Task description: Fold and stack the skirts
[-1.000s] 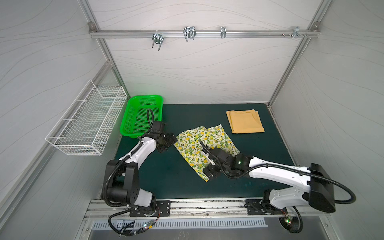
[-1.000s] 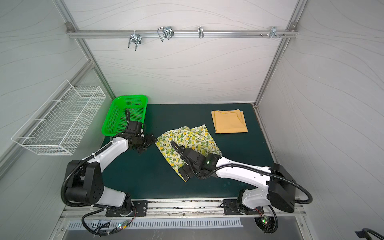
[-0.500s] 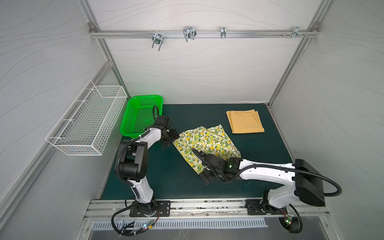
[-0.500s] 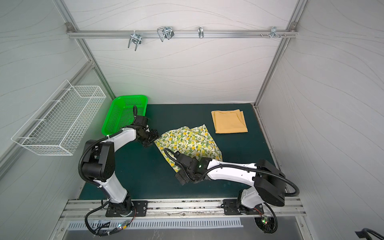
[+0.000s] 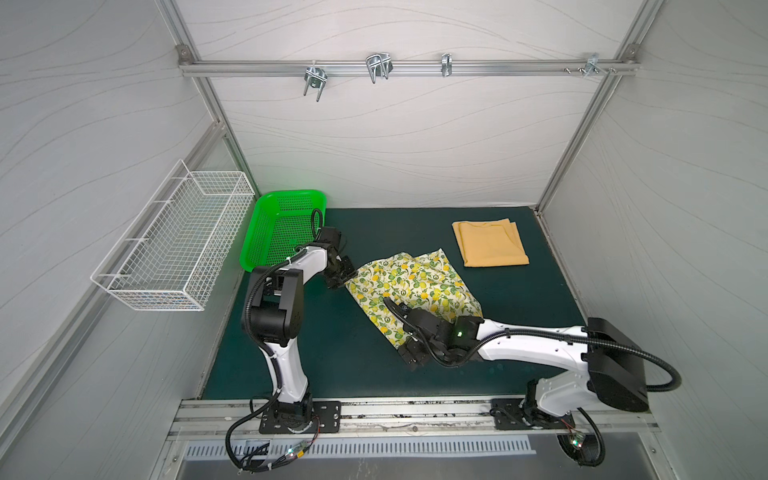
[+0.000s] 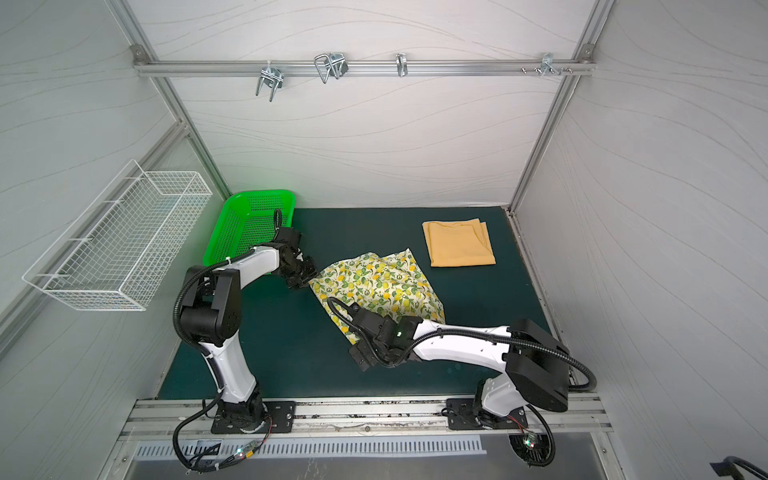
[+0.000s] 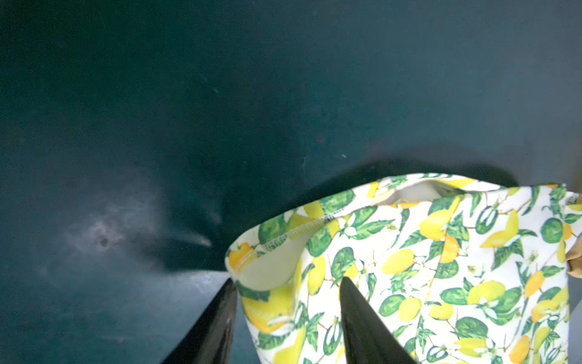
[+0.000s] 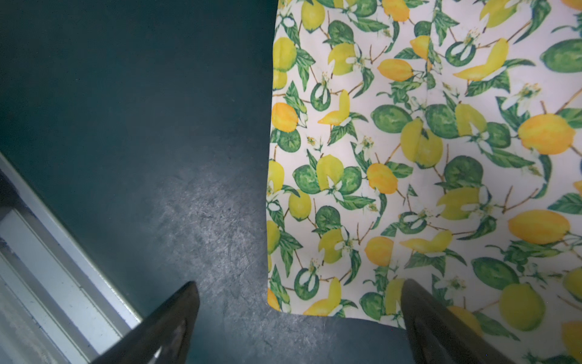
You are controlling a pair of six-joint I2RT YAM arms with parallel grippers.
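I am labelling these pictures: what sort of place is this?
Probably a robot test booth, not a home: white walls in a metal frame, and robot arms, left and right, bolted to a rail.

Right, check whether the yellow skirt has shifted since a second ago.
No. The yellow skirt lies folded in the same spot, by the back right corner of the green mat.

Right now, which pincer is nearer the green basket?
Left. The left pincer is close beside the green basket, at one corner of the lemon skirt; the right pincer is farther off, at its front corner.
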